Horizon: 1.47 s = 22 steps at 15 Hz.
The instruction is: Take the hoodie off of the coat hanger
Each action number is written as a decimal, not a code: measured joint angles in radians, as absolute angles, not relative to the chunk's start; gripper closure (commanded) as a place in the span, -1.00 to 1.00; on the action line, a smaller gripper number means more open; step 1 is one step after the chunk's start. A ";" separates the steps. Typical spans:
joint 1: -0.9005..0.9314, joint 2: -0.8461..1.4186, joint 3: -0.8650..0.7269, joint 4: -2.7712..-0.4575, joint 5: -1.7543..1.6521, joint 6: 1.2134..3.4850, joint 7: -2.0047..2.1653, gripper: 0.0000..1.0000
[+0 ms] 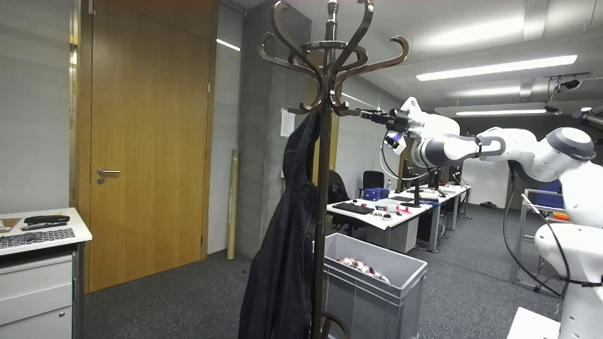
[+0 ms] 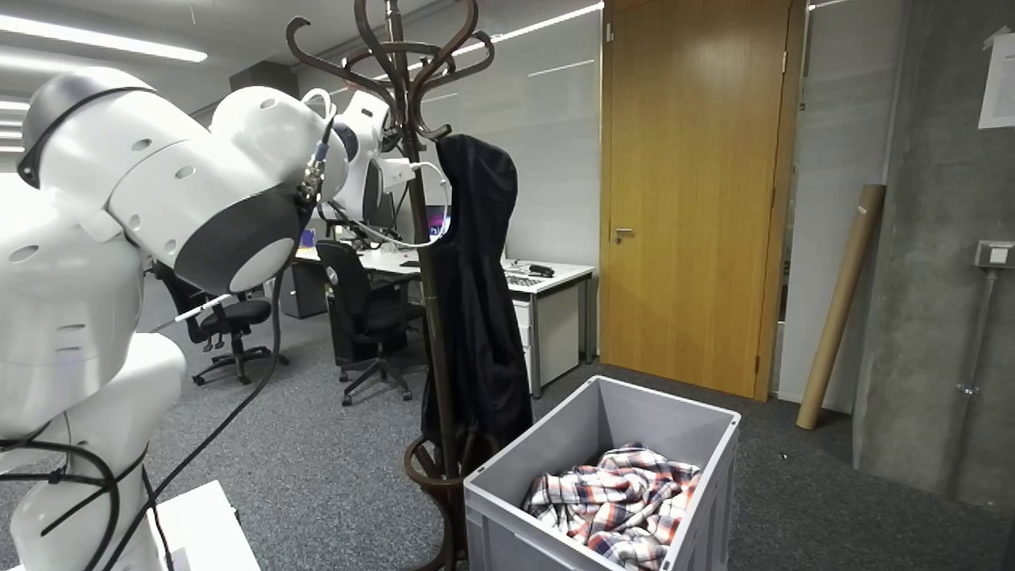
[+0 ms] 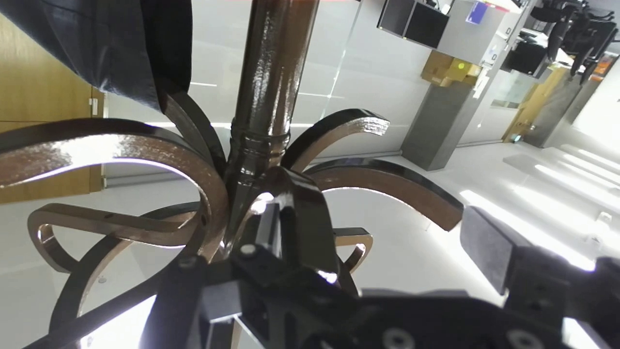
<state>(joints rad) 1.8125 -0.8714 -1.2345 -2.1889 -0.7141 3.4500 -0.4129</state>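
The black hoodie (image 1: 287, 235) hangs limp from a lower hook of the dark brown coat hanger (image 1: 323, 188). In an exterior view its hood (image 2: 480, 174) is at the top, beside the pole (image 2: 434, 333). In the wrist view the hoodie (image 3: 121, 48) sits at upper left on a hook, left of the pole (image 3: 276, 63). My gripper (image 1: 366, 116) is at lower-hook height, on the side of the pole away from the hoodie. In the wrist view the gripper (image 3: 378, 237) is open; a hook overlaps its left finger, and I cannot tell whether they touch.
A grey bin (image 2: 547, 523) with a plaid cloth (image 2: 618, 500) in it stands at the stand's base. Curved hooks surround the pole. A desk (image 1: 47, 235), a wooden door (image 1: 150, 141) and a leaning cardboard tube (image 1: 233, 202) stand behind.
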 measured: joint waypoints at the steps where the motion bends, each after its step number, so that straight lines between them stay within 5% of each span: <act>1: 1.816 -0.872 -1.235 -2.189 -0.714 3.450 -0.413 -1.00; 22: 1.967 -0.916 -1.239 -2.187 -0.718 3.366 -0.420 -1.00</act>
